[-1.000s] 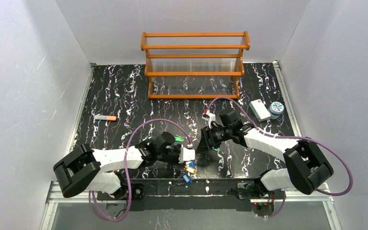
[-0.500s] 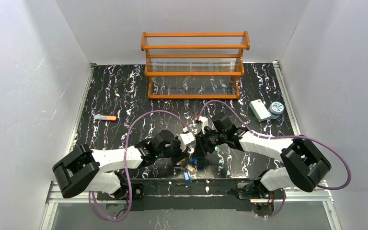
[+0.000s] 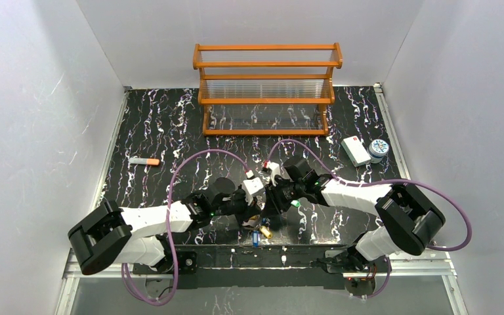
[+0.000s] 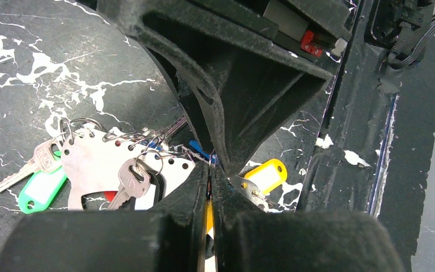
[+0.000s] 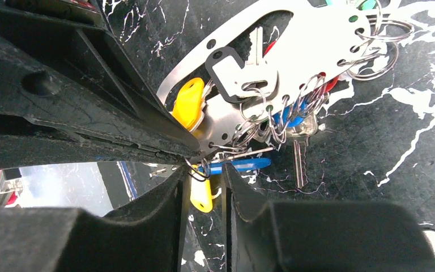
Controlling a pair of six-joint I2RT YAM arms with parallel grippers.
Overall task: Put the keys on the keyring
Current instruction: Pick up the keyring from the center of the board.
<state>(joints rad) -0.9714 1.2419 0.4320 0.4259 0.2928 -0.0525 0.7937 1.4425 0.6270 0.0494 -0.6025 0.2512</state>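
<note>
1. Your left fingers (image 4: 175,215) are pinched shut on one end of the keyring (image 4: 93,164).
2. Your right fingers (image 5: 153,215) stand narrowly apart, with a yellow tag (image 5: 202,195) between them.
3. The keyring and keys (image 4: 127,178) sit by the bench (image 3: 170,131) edge at 6 o'clock; the rack (image 3: 267,88) is well apart at 12.

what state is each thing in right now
keyring, carrying several keys on wire rings
left gripper, shut beside the keyring's end
right gripper, partly open around a blue tag
pen, lying flat
rack, upright
</note>
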